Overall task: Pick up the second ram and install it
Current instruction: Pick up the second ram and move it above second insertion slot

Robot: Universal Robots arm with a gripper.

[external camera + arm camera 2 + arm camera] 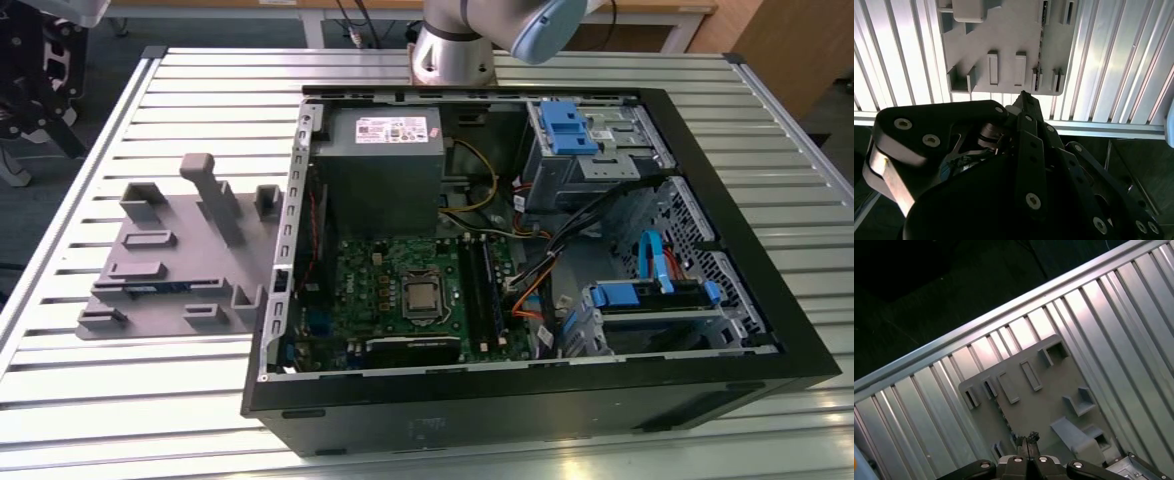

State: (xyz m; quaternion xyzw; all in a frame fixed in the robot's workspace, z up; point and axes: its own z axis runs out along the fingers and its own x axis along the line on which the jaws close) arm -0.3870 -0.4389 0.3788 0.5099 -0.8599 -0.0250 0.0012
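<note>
Exterior view: open case [534, 410] sits on the slatted bench [200, 80], with the grey fixture [167, 255] just beside it on the exterior view's left. The ram [140, 287] shows as a blue-green strip in a slot of the fixture, well apart from the motherboard [387, 270].

Second wrist view: hand [1024, 97] hangs above the fixture [1014, 35], fingertips together, gripping nothing. The ram [1042, 35] stands edge-on, a thin dark line.

First wrist view: hand [1027, 437] is closed over the fixture [1044, 400].

The ram is likely light, stiff, thin and fragile. Best pinched on its flat faces at mid-length near the upper edge, clear of the contacts.
</note>
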